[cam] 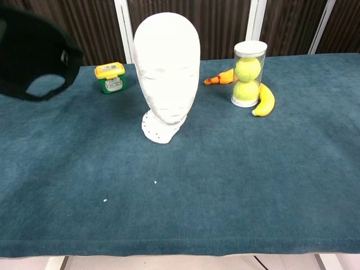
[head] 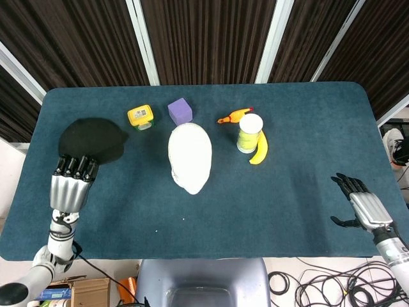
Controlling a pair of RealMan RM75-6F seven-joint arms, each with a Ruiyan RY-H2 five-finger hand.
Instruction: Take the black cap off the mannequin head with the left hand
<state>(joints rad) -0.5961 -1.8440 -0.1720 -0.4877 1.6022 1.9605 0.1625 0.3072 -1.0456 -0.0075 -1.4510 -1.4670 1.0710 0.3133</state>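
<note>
The black cap (head: 92,139) is off the white mannequin head (head: 190,157) and hangs above the table's left side. My left hand (head: 71,182) holds it by its near edge, fingers curled over the rim. In the chest view the black cap (cam: 34,59) shows at the far left, held in the air, and the left hand is out of frame. The bare mannequin head (cam: 167,67) stands upright near the table's middle. My right hand (head: 359,204) hovers at the table's right front edge, fingers spread and empty.
A yellow and green box (head: 140,116), a purple cube (head: 180,110) and an orange rubber chicken (head: 232,117) lie behind the mannequin head. A clear tube of tennis balls (cam: 248,73) stands right of it with a banana (cam: 264,101) against it.
</note>
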